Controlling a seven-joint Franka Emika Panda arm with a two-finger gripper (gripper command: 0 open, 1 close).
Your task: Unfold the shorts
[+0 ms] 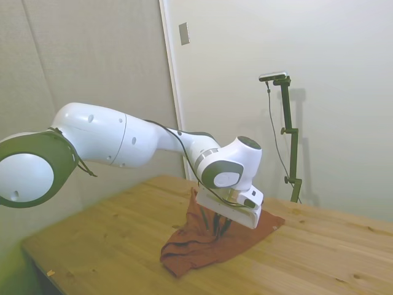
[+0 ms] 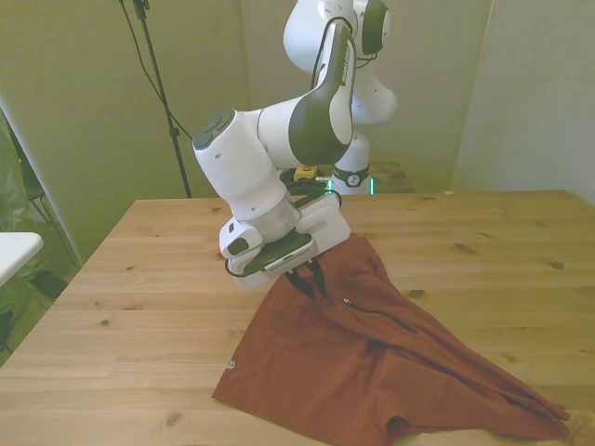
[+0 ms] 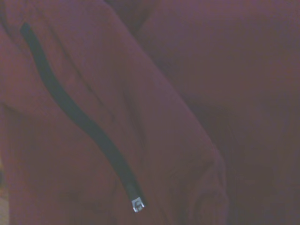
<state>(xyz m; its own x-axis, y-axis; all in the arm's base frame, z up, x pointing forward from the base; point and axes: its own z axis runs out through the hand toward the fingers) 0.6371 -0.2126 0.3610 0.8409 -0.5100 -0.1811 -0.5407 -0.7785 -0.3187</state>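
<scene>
Hand: the hand (image 2: 310,279) pinched a raised fold of the shorts (image 2: 372,358).
Risk: cloth near the tabletop (image 2: 139,297) edge could slip free.

Lying on the table (image 2: 130,279) — the shorts (image 2: 372,362), spreading from the front view's centre toward its lower right corner. Hanging just above their upper end, at frame centre — the gripper (image 2: 307,279), fingertips touching the cloth. Sitting low and centre in the side view.
</scene>
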